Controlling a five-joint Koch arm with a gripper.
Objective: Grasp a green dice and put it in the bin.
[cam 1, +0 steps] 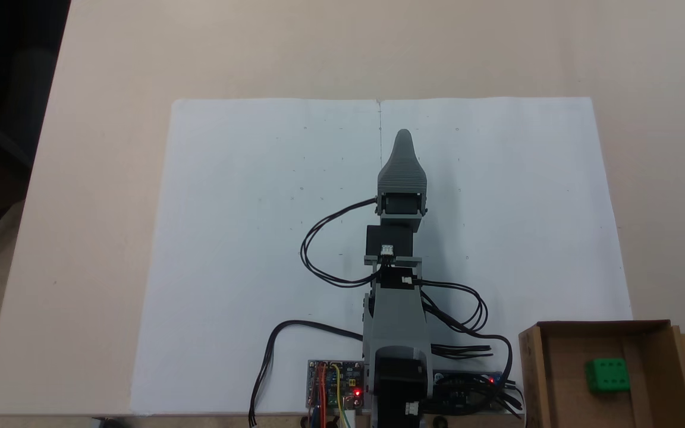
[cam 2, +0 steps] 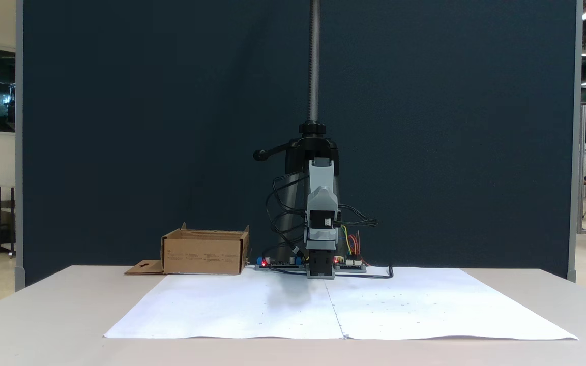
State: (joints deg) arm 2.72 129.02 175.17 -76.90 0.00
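Your green dice (cam 1: pixel 607 374) lies inside the cardboard bin (cam 1: pixel 534 380). Your gripper (cam 1: pixel 404 138) hangs over the white paper (cam 1: pixel 247 238); whether its jaws are parted can't be told.

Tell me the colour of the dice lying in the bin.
Bright green dice with darker pips, clearest in the fixed view from above.

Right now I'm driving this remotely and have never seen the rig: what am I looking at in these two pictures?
It is a small grey hobby robot arm on a table covered with white paper. One fixed view looks down from above the arm's base; the other faces the arm from across the table. The gripper points out over the paper. Its jaws overlap from both cameras, so I cannot tell if they are open, and I see nothing in them. The green dice already lies inside the bin, a cardboard box beside the base. Circuit boards and cables sit at the base.
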